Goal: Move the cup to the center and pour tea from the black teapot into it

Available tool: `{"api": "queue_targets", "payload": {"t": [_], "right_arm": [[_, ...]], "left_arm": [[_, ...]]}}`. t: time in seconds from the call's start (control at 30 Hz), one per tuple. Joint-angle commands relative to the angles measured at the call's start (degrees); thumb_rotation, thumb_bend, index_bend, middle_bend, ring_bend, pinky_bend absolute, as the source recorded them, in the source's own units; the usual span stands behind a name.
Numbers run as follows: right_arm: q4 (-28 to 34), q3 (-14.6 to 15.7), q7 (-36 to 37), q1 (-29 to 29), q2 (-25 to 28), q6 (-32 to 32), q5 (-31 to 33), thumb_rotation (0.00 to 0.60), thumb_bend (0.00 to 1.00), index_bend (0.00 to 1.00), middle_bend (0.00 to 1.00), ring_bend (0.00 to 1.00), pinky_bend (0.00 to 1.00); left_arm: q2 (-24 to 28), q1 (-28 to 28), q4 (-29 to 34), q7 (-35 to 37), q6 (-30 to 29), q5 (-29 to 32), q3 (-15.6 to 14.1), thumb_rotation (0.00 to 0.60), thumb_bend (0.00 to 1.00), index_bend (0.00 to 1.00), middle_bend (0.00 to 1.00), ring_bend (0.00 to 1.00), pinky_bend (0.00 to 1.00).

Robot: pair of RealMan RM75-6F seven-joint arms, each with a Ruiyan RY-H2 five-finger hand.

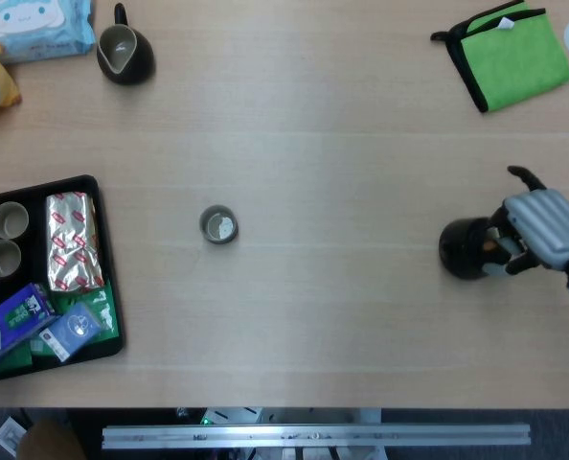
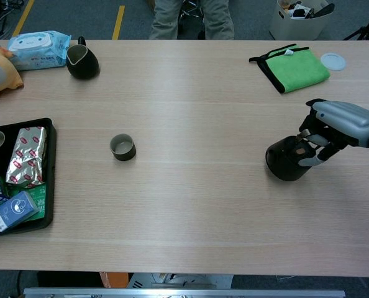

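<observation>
Gripping the teapot (image 1: 466, 248) near the table's (image 1: 342, 144) right edge, your right hand (image 1: 541, 230) has its fingers curled around the pot's right side, thumb and fingers closed on it in both views; whether the pot is off the surface or resting on it, you cannot tell from these pictures. Your left hand is not in either view. The cup (image 1: 218, 225) stands upright left of the table's middle, well apart from the teapot and touched by nothing. A black tray (image 1: 110, 297) sits at the left edge, toward the near corner, holding a foil packet (image 1: 72, 241), small cups (image 1: 7, 220) and boxes. Near the far left corner stands a dark pitcher (image 1: 125, 53) beside a pack of wipes (image 1: 37, 27). A green cloth (image 1: 511, 53) lies near the far right corner.
</observation>
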State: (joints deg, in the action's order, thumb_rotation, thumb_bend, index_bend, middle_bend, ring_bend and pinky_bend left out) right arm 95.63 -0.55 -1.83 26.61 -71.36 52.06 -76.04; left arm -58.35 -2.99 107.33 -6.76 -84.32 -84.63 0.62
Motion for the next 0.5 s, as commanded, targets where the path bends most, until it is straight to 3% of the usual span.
{"api": "queue_targets", "payload": {"t": [0.03, 0.27, 0.5], "right_arm": [[0.42, -0.60, 0.95, -0.02, 1.34, 0.89, -0.64, 0.600, 0.00, 0.94, 0.91, 0.87, 0.00], [1.41, -1.40, 2.99, 0.00, 3.91, 1.41, -0.46, 0.593, 0.00, 0.96, 0.91, 0.87, 0.00], [0.87, -1.80, 4.10, -0.45, 4.37, 3.47, -2.00, 0.444, 0.00, 1.00, 0.94, 0.88, 0.00]], "left_arm": [[-0.12, -0.22, 0.54, -0.64, 0.16, -0.24, 0.02, 0.600, 0.27, 0.14, 0.19, 0.15, 0.08], [-0.43, -0.50, 1.78, -1.84, 0.32, -0.94, -0.16, 0.600, 0.27, 0.14, 0.19, 0.15, 0.08], [-0.49, -0.41, 2.14, -2.33, 0.16, -1.09, -0.32, 0.600, 0.27, 0.14, 0.19, 0.15, 0.08]]}}
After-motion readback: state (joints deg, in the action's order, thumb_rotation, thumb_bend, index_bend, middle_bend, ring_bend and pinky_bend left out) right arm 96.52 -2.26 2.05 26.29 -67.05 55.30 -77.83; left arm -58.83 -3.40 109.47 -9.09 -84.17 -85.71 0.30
